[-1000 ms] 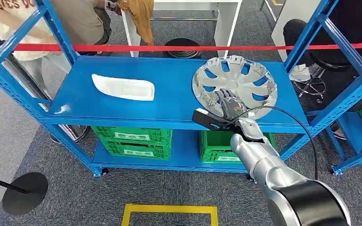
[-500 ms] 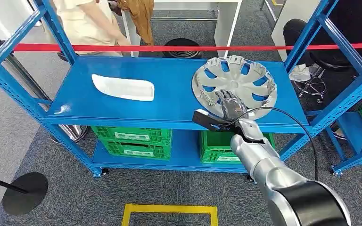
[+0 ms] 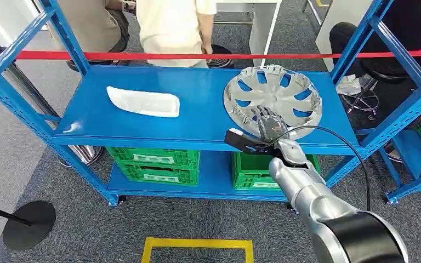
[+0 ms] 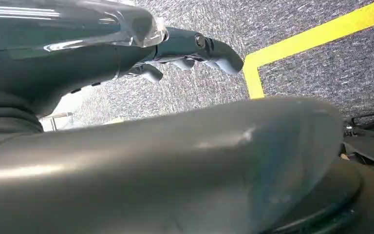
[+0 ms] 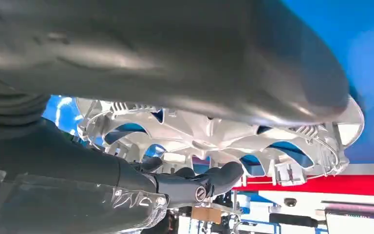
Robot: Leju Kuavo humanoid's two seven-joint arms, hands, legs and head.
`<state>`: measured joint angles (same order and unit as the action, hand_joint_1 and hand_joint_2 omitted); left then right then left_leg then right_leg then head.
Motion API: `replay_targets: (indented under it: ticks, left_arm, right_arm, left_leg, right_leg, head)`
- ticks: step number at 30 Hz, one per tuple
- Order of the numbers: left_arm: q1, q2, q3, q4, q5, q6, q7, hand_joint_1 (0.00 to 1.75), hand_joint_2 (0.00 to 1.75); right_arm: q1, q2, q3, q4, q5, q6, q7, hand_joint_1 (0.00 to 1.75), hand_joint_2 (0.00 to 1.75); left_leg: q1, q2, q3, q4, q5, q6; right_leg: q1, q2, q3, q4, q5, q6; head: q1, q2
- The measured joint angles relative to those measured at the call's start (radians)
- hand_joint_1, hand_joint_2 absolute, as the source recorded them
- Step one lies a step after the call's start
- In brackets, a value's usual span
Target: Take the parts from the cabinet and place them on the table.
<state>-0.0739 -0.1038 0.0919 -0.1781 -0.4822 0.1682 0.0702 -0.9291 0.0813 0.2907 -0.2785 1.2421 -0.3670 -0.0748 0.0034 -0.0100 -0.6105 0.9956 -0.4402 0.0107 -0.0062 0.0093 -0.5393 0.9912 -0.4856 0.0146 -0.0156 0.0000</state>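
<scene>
While the silver hubcap (image 3: 273, 97) lies on the blue shelf (image 3: 197, 118), its 6 o'clock rim is touched by the right hand (image 3: 267, 121); it is not gripped.

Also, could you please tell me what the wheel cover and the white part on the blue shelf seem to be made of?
The wheel cover looks like moulded plastic with a silver, metallic-looking paint: the right wrist view shows thin ribs and clips on its matt inner face. The white part is probably plastic too, matt white and smoothly shaped, though that is less sure. The blue shelf looks like painted sheet metal, with a slight sheen.
</scene>
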Motion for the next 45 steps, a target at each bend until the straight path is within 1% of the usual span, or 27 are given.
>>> replay_targets:
  ticks: [31,37,40,42,44,45]
  left_arm:
    - [0.000,-0.002,0.000,0.000,0.000,0.003,-0.008,0.00,0.00]
    - [0.000,-0.002,0.000,0.000,-0.001,0.002,-0.011,0.00,0.00]
    - [0.000,0.000,0.000,0.000,-0.001,0.001,-0.011,0.00,0.00]
    - [0.000,0.000,0.000,0.000,-0.001,0.001,-0.011,0.00,0.00]
    - [-0.001,0.000,0.000,0.000,-0.001,0.001,-0.012,0.00,0.00]
    - [-0.001,0.000,0.000,0.000,-0.001,0.001,-0.012,0.00,0.00]
  right_arm:
    - [0.003,0.000,0.000,0.001,0.003,0.000,-0.002,0.00,0.00]
    - [0.004,0.002,0.000,0.001,0.003,0.001,-0.006,0.00,0.00]
    - [0.004,0.002,0.000,0.001,0.003,0.000,-0.006,0.00,0.00]
    - [0.004,0.002,0.000,0.001,0.003,0.001,-0.008,0.00,0.00]
    - [0.003,0.003,0.000,0.001,0.003,0.000,-0.009,0.00,0.00]
    - [0.004,0.004,0.000,-0.001,0.003,0.000,-0.009,0.00,0.00]
  left_leg:
    - [0.000,0.000,0.000,0.000,0.000,0.000]
    - [-0.003,-0.001,0.000,0.001,-0.001,0.001]
    - [-0.006,-0.001,0.000,0.003,-0.004,0.004]
    - [-0.009,-0.001,0.000,0.005,-0.007,0.009]
    - [-0.011,-0.001,0.001,0.002,-0.009,0.014]
    - [0.001,0.001,0.014,-0.011,-0.004,0.020]
  right_leg:
    - [0.000,0.000,0.000,0.000,0.000,0.000]
    - [-0.002,0.000,0.001,-0.001,0.000,0.001]
    - [-0.005,0.000,0.001,-0.001,-0.001,0.003]
    - [-0.008,0.000,0.002,-0.002,-0.002,0.007]
    - [-0.010,0.000,0.004,-0.006,-0.003,0.014]
    - [-0.009,0.000,0.004,-0.003,-0.010,0.019]
  head:
    - [0.000,0.000]
    - [0.000,0.000]
    - [0.000,0.000]
    - [0.000,0.000]
    - [-0.001,0.000]
    - [-0.001,0.000]
